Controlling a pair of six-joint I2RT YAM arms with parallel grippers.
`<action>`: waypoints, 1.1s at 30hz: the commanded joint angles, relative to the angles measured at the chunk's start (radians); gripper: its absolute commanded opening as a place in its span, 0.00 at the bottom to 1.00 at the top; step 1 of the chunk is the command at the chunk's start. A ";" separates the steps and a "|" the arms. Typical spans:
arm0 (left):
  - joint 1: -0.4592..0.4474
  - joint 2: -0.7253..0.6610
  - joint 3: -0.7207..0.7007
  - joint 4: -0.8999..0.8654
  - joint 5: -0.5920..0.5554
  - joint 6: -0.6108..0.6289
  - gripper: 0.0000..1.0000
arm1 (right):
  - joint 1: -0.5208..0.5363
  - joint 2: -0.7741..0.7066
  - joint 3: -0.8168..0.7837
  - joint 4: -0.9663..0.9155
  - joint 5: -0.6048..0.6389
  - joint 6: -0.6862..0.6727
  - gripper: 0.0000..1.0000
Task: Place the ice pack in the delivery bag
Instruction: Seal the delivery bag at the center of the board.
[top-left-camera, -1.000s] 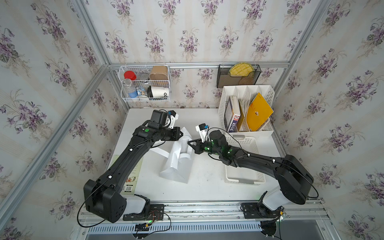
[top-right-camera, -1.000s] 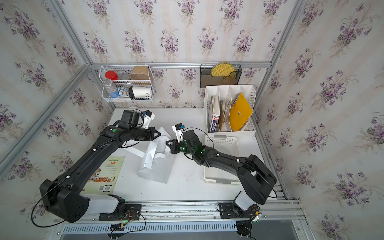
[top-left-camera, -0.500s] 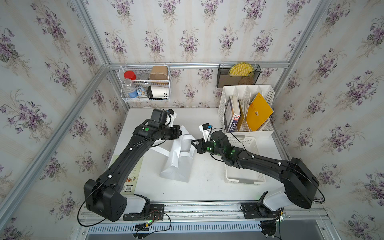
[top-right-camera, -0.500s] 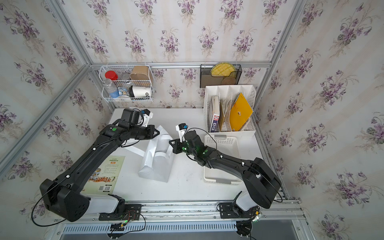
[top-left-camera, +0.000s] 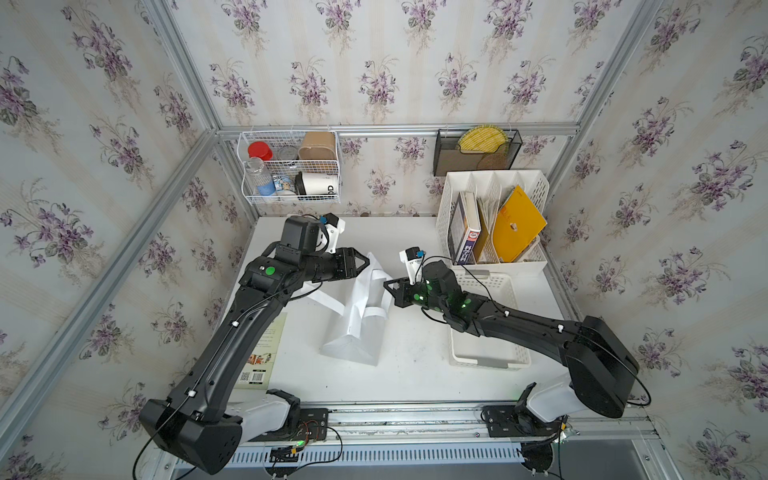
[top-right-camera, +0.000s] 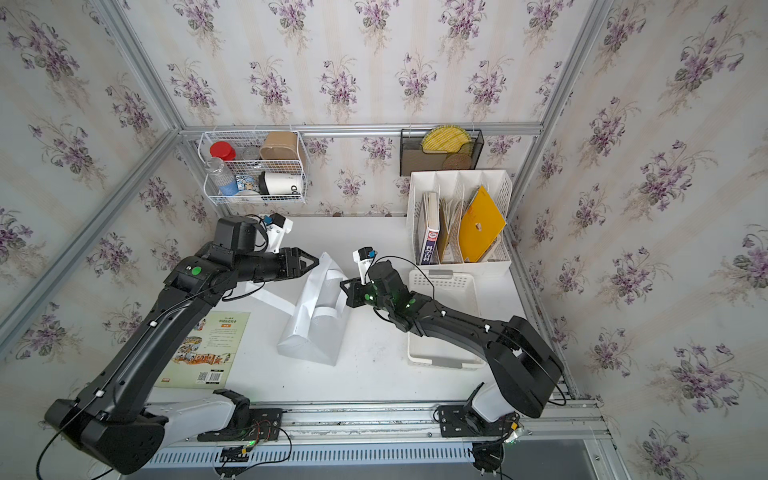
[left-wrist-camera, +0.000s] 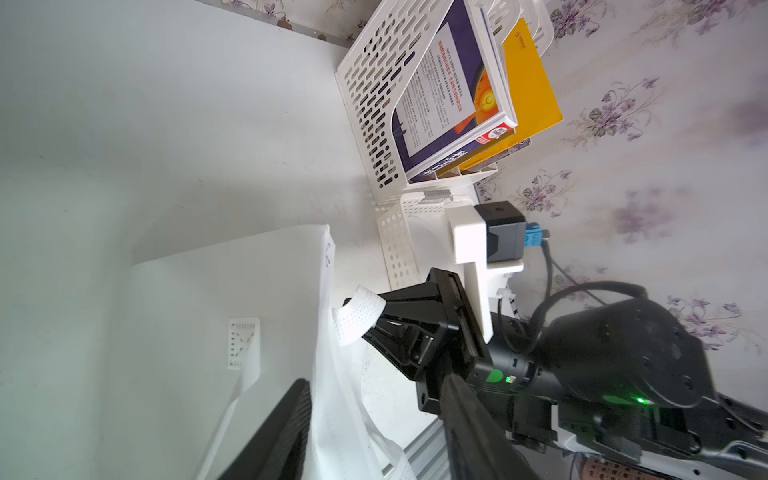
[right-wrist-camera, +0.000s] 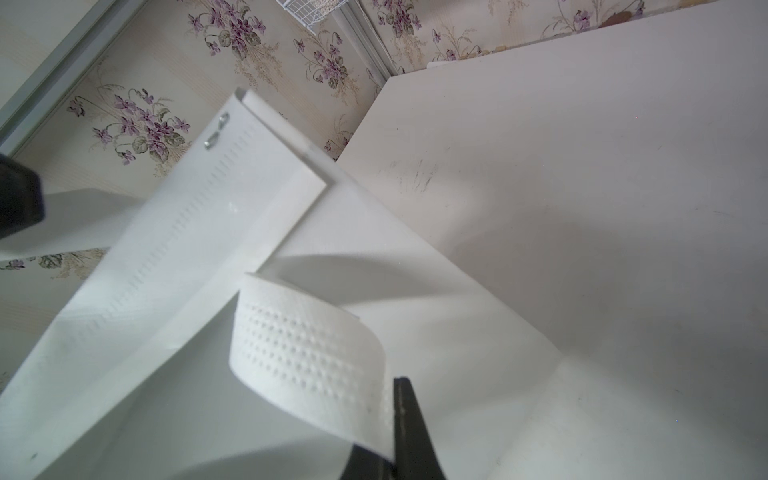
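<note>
The delivery bag (top-left-camera: 357, 320) is a white tote that stands leaning in the middle of the table; it shows in both top views (top-right-camera: 311, 328). My left gripper (top-left-camera: 362, 263) is open at the bag's upper rim. In the left wrist view the bag's thin white wall (left-wrist-camera: 332, 415) runs loosely between its spread fingers (left-wrist-camera: 286, 432). My right gripper (top-left-camera: 388, 291) is shut on one white strap handle (right-wrist-camera: 307, 353) of the bag, pinched between its dark fingertips (right-wrist-camera: 409, 419). The ice pack is out of view.
A low white perforated tray (top-left-camera: 490, 357) lies under the right arm. Behind it stands a white file rack (top-left-camera: 451, 199) with books and a yellow folder. A wire basket (top-left-camera: 291, 170) and a black mesh holder (top-left-camera: 478, 151) hang on the back wall. A leaflet (top-left-camera: 266, 353) lies at the left.
My left gripper's jaws have come apart at the bag's rim. The right gripper has kept its hold on the strap and barely moved.
</note>
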 joint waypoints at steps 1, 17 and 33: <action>0.006 -0.027 -0.011 0.016 0.045 -0.108 0.52 | 0.000 -0.007 0.003 0.004 0.006 0.005 0.00; -0.050 -0.016 0.104 -0.276 -0.068 0.078 0.47 | -0.001 -0.012 -0.008 -0.003 0.000 0.010 0.00; -0.112 0.034 0.060 -0.313 -0.187 0.119 0.49 | 0.000 -0.030 -0.025 -0.004 -0.007 0.017 0.00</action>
